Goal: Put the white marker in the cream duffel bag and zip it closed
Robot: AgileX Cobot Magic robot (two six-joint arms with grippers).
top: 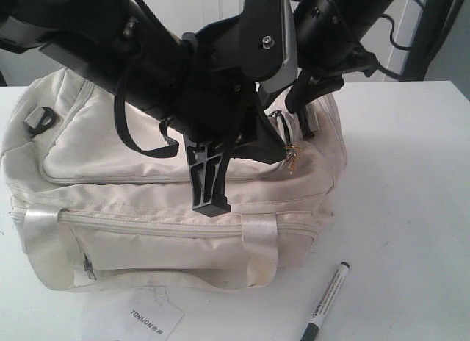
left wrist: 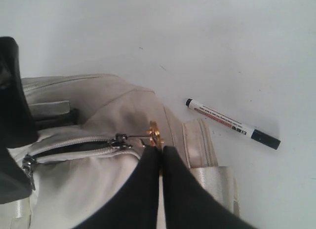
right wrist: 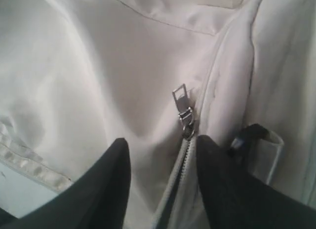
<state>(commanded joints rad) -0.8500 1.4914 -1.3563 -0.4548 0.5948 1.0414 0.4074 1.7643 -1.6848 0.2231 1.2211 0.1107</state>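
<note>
Both leaning down over the cream duffel bag (top: 147, 161), the left gripper (left wrist: 161, 150) is pinching a gold zip pull (left wrist: 154, 131) (jaws together) while the right gripper (right wrist: 159, 146) is straddling the zipper (right wrist: 181, 162), jaws apart.

Left gripper (left wrist: 161, 150) pinched closed, right gripper (right wrist: 162, 140) jaws apart

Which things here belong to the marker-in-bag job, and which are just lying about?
Belongs to the job: cream duffel bag; white marker on the table beside it; gold zip pull, pinched in the left end effector.
Just lying about: printed paper tag by the bag.
</note>
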